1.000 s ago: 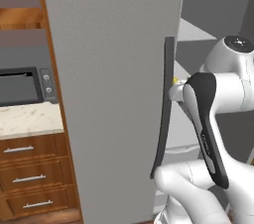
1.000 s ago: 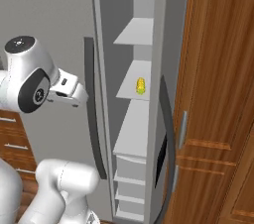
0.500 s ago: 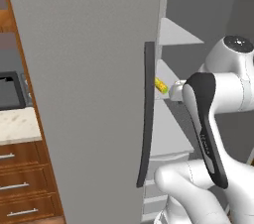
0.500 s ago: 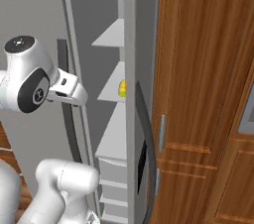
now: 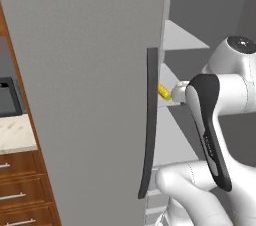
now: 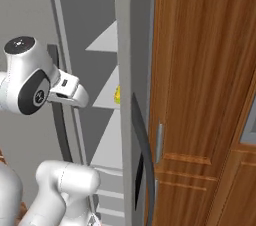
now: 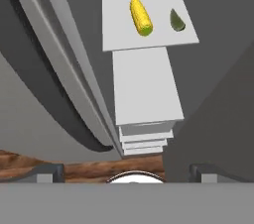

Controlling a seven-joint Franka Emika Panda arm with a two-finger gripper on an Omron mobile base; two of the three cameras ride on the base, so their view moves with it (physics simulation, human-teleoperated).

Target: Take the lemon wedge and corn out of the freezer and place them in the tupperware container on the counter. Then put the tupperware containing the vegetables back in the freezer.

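Corn (image 7: 140, 17) lies on a pale freezer shelf (image 7: 149, 29), a small dark green wedge (image 7: 177, 21) just beside it, apart. We see the gripper (image 7: 127, 171) well back from both, fingers spread wide with nothing between them. Freezer (image 5: 85, 85) door stands open, the closed door's dark handle (image 5: 149, 120) near the arm's forearm. Arm is bent, elbow up, wrist level in front of the compartment. From the left base side we catch just a yellow tip of the cob past the handle; from the right base side a yellow sliver behind the door edge. Counter (image 5: 15, 137) shows at far left, cut off.
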